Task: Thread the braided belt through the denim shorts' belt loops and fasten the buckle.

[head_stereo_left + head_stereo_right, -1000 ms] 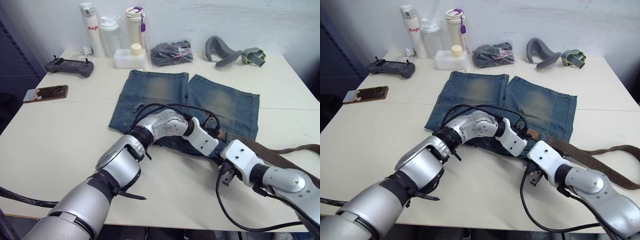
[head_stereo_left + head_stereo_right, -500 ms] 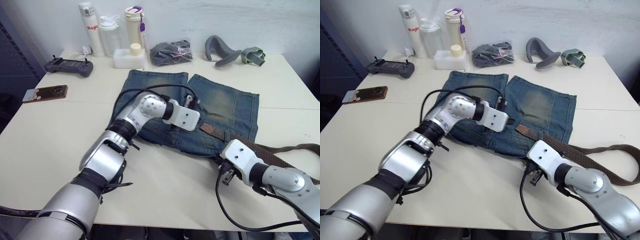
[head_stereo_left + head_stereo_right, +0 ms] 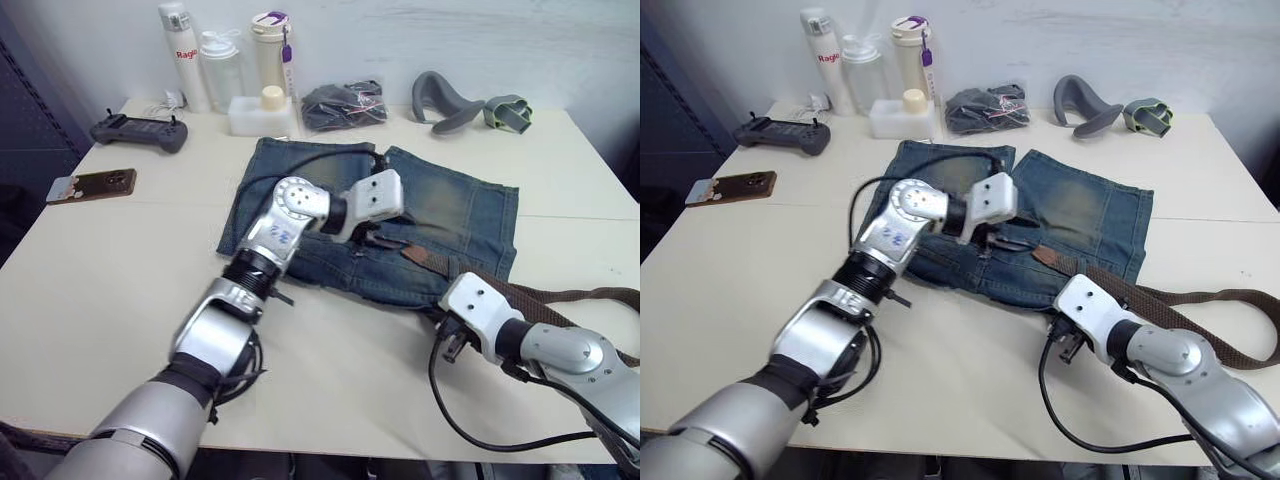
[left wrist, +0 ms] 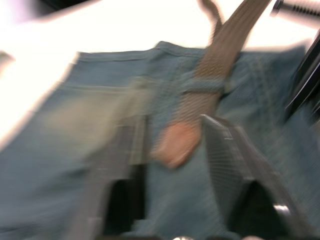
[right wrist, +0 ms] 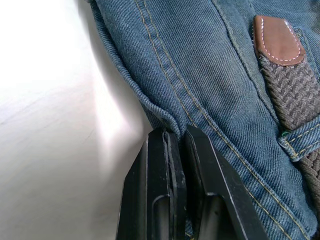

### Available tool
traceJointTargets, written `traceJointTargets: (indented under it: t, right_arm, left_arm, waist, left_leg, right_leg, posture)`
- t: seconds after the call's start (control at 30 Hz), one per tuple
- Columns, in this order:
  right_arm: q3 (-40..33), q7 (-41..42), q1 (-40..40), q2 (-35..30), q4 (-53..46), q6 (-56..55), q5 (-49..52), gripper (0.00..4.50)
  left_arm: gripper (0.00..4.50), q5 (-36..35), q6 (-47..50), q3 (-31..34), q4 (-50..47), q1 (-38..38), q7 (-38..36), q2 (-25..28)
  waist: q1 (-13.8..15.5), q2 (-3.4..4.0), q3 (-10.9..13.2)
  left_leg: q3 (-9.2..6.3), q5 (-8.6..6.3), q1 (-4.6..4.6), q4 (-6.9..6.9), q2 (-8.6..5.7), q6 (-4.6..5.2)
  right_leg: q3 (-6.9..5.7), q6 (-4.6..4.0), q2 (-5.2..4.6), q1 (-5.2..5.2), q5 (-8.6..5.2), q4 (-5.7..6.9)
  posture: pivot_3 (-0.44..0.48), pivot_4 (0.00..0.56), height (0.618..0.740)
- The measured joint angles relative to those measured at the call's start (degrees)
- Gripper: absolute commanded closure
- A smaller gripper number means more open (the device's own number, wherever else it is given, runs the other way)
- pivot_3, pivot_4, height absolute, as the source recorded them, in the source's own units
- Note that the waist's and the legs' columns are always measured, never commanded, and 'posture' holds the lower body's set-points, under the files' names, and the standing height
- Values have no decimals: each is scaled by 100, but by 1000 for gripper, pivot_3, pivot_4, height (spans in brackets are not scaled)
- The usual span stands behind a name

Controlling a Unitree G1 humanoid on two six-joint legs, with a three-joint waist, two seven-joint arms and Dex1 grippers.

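While clamped on waistband edge of denim shorts (image 5: 210, 75) at near side of table (image 3: 110, 300), right gripper (image 5: 175, 142) pinches denim. Braided belt (image 3: 1160, 305) passed under one belt loop (image 5: 300, 140), brown tip resting on shorts. Farther back, left gripper (image 4: 170, 145) half open, hovering over belt tip.

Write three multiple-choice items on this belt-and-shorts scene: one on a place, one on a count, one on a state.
1. Where does the braided belt lie its plain tip?
A. on the denim shorts
B. on the phone
C. off the table

2. How many bottles stand at the table's far edge?
A. one
B. three
C. five

3. How stands the right gripper?
A. wide open
B. holding the buckle
C. shut on the shorts' waistband edge

Key: 1 A, the right wrist view shows the tip on denim. 2 B, three bottles stand together. 3 C, its fingers pinch the hem.
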Motion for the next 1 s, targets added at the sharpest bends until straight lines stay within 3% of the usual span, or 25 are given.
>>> traceJointTargets:
  t: [0.17, 0.37, 0.53, 0.77, 1.0]
  right_arm:
    - [-39, -28, 130, 63, -65, -19, -65, 4500]
    - [-44, -131, 227, 224, -163, 0, -153, 4500]
    - [-60, -137, 231, 251, -178, 29, -173, 4500]
    - [-99, -135, 230, 279, -199, 99, -176, 4500]
    - [-100, -135, 214, 290, -200, 127, -197, 4500]
  left_arm:
    - [1323, -902, 2765, 1328, 800, -828, 1376, -644]
    - [1323, -1605, 4909, 2306, 1805, -1771, 1990, -578]
    - [1323, -1722, 5160, 2749, 2474, -1837, 2622, -564]
    - [1323, -1705, 4807, 2966, 2737, -1834, 3291, -579]
    - [1323, -1779, 4694, 3190, 2879, -1834, 3551, -597]
  waist:
    - [15, -28, 16]
    - [13, -28, 17]
    - [20, -26, 16]
    - [29, -23, 14]
    - [28, -25, 15]
  left_leg:
    - [-59, 2, -7, -1, -11, 6]
    - [-72, 3, -3, -5, -16, 3]
    - [-77, 7, -6, -1, -15, -8]
    - [-76, 9, -10, -2, -22, -41]
    - [-75, 27, -10, -3, -35, -80]
  right_leg:
    - [1, 7, -6, 1, 2, 3]
    - [-2, 4, -8, -3, 0, 18]
    - [4, 3, -19, -9, 0, 28]
    - [3, 1, -45, -15, -1, 32]
    - [-4, 1, -63, -16, -1, 37]
  posture:
    - [0, 150, 631]
    - [0, 150, 631]
    - [0, 150, 631]
    - [0, 150, 631]
    - [0, 150, 631]
